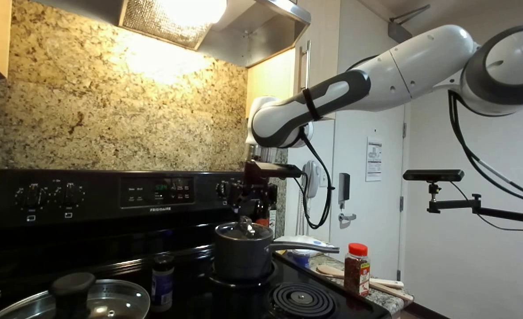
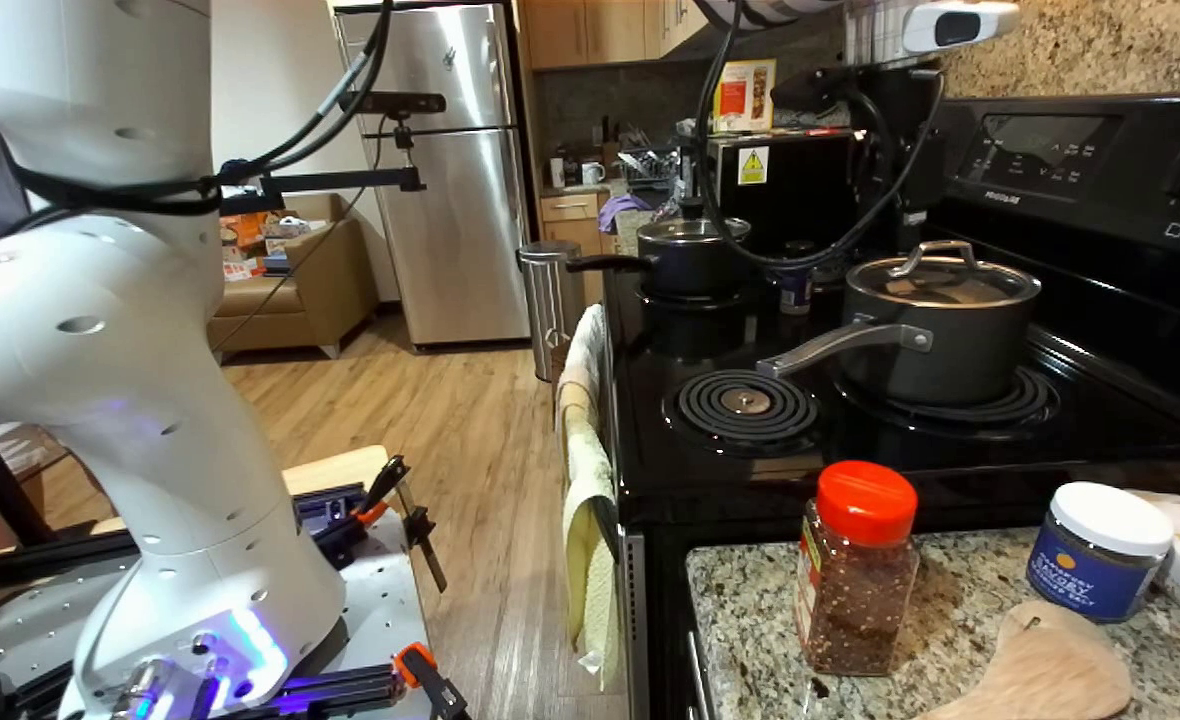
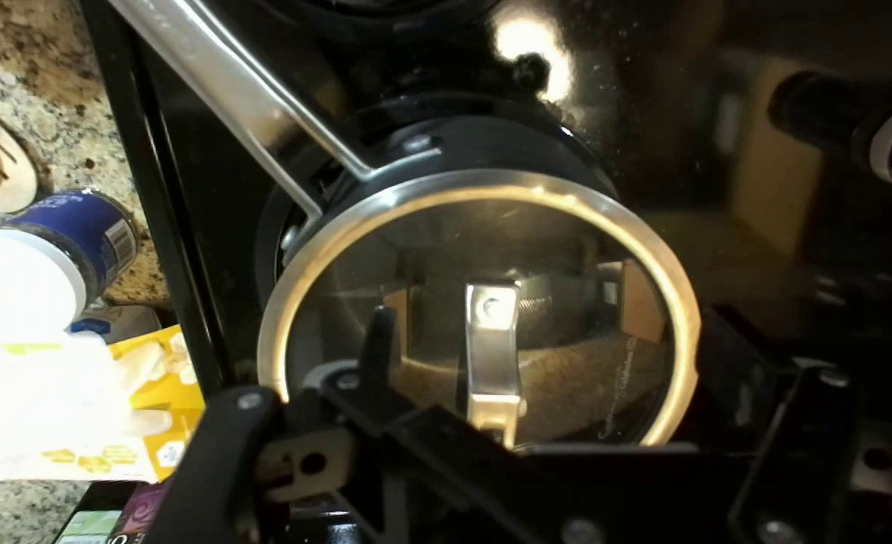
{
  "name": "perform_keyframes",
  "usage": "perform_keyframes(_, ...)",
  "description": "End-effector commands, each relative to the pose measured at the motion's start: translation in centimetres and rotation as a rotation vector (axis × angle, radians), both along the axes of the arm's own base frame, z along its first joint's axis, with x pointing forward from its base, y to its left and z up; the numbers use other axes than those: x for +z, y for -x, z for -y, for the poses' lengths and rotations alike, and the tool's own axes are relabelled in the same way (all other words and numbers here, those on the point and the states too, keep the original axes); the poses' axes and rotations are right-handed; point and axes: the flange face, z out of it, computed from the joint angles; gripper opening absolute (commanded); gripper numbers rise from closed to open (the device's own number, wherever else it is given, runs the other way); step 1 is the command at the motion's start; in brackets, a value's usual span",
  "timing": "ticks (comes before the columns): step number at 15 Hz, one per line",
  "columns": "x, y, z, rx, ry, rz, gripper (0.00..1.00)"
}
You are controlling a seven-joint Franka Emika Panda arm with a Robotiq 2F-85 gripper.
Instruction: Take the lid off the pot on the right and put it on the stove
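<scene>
Clear glass edged in bright metal, the lid (image 2: pixel 940 290) is seated level on the pot (image 2: pixel 950 355), covering its mouth, with its metal strap handle (image 3: pixel 491 363) uppermost. The pot is dark grey, straight-sided and upright, standing on a rear coil burner (image 2: pixel 1035 400) of the stove (image 2: pixel 1130 428). Its long metal handle (image 2: pixel 840 347) points toward the adjacent front coil (image 2: pixel 715 405).

The claw (image 1: pixel 251 206) is positioned above the lid, directed downward. Its fingers stand wide apart, to either side of the strap handle in the wrist view; in an exterior view a gap shows between claw and strap handle. It is carried by a white arm (image 1: pixel 421 64).

Elsewhere on the cooktop, a blue-labelled bottle (image 2: pixel 796 292) stands between the pot and a covered dark pan (image 2: pixel 698 268). The back panel (image 1: pixel 97 195) bears knobs and a display with green digits lit.

Granite counter (image 2: pixel 750 610) beside the stove: a red-capped jar (image 2: pixel 858 605) and a white-lidded blue jar (image 2: pixel 1090 575) stand upright; a wooden utensil (image 2: pixel 1055 665) lies near both. A pale towel (image 2: pixel 588 480) hangs at the stove's front. Overhead, the range hood (image 1: pixel 270 37) has its light on.
</scene>
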Motion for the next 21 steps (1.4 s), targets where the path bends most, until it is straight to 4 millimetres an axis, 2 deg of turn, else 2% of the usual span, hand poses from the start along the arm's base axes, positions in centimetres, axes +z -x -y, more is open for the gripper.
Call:
perform_keyframes(1,0.4,-0.9,-0.2,-0.018,-0.021,0.024,1.00)
perform_keyframes(9,0.7,-1.3,0.0,-0.035,0.001,0.036,1.00)
perform_keyframes(10,0.6,-0.7,0.1,-0.014,0.002,0.020,1.00)
perform_keyframes(13,0.5,-0.8,0.1,-0.015,0.002,0.021,1.00)
perform_keyframes(14,1.4,-0.2,2.1,-0.005,0.018,0.009,1.00)
perform_keyframes(15,-0.8,-0.7,2.0,-0.015,0.014,0.012,1.00)
perform_keyframes(17,-0.6,-0.8,3.1,-0.032,0.026,0.020,1.00)
perform_keyframes(18,-1.1,-0.8,3.5,-0.036,0.018,0.013,1.00)
perform_keyframes(21,-2.3,-1.2,3.5,0.004,0.031,0.036,1.00)
